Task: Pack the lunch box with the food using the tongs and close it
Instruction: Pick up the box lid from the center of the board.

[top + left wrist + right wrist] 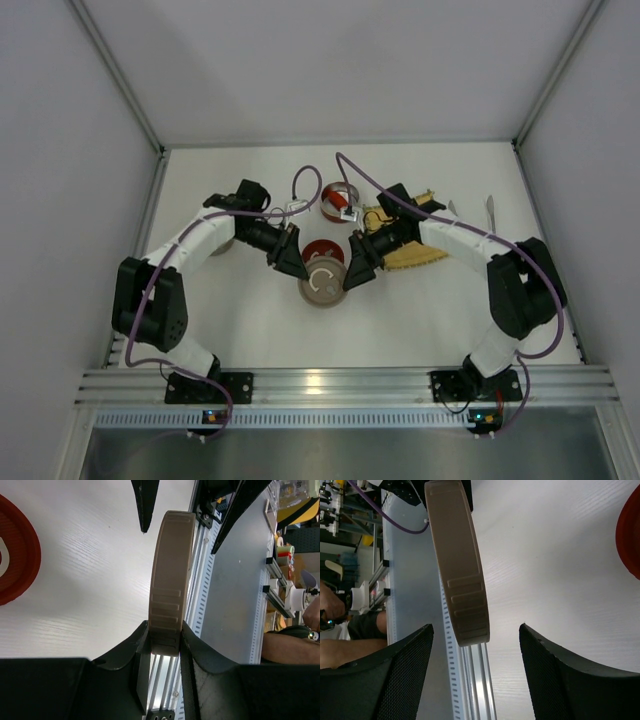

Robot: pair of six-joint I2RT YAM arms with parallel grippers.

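No text, label, brand or number is legible in any view.

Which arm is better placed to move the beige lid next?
Left, probably: the left gripper is clamped on the beige lid at its rim; the right gripper is open, clear of it.

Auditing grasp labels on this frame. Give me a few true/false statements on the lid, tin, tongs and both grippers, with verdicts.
1. The left gripper clamps the beige lid by its rim. True.
2. The right gripper is shut on the lid. False: its fingers stand apart on either side of it, not touching.
3. The lid sits on the red tin. False: the lid is beside the tin, apart from it.
4. The tongs lie loose at the far right, held by neither gripper. True.
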